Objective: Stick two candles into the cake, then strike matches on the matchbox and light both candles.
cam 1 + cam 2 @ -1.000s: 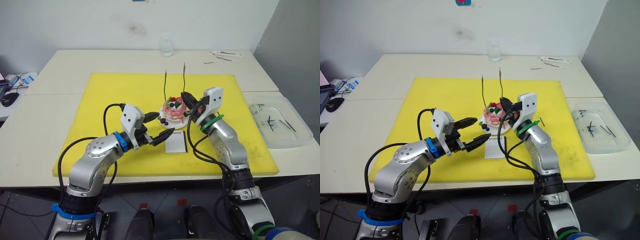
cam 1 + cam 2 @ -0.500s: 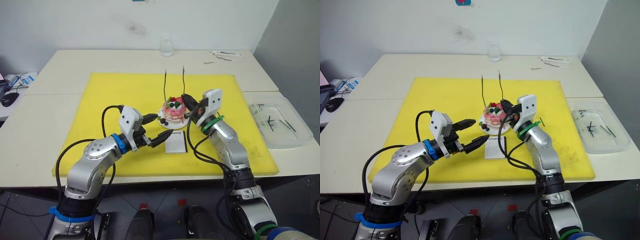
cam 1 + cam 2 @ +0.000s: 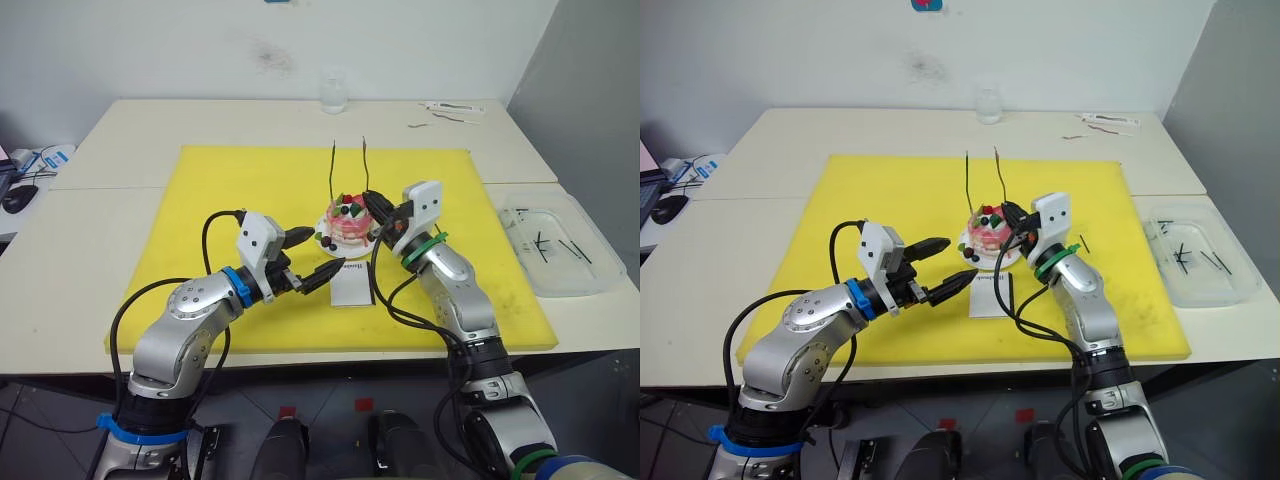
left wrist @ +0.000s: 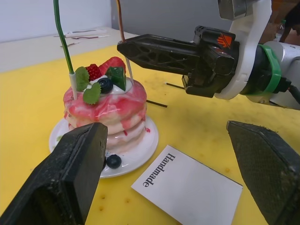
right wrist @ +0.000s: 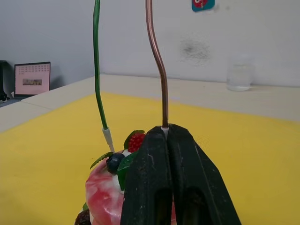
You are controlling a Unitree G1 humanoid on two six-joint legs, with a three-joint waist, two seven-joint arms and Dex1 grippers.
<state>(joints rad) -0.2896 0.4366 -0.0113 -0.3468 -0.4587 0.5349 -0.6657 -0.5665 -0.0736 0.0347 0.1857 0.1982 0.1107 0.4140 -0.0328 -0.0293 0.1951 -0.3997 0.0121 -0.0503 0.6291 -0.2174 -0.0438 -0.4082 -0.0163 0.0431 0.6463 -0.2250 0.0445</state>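
On a yellow mat, the left gripper hangs released beside the small pink-and-white layered cake, where the thin green candle stands planted while the right gripper grasps the tan candle; the flat white matchbox lies untouched in front, both candles unlit.

- The left gripper is held low, elbow bent, its two black fingers spread wide and empty, pointing toward the right gripper.
- The right gripper reaches forward, forearm raised, fingers pressed together around a thin stick's base.
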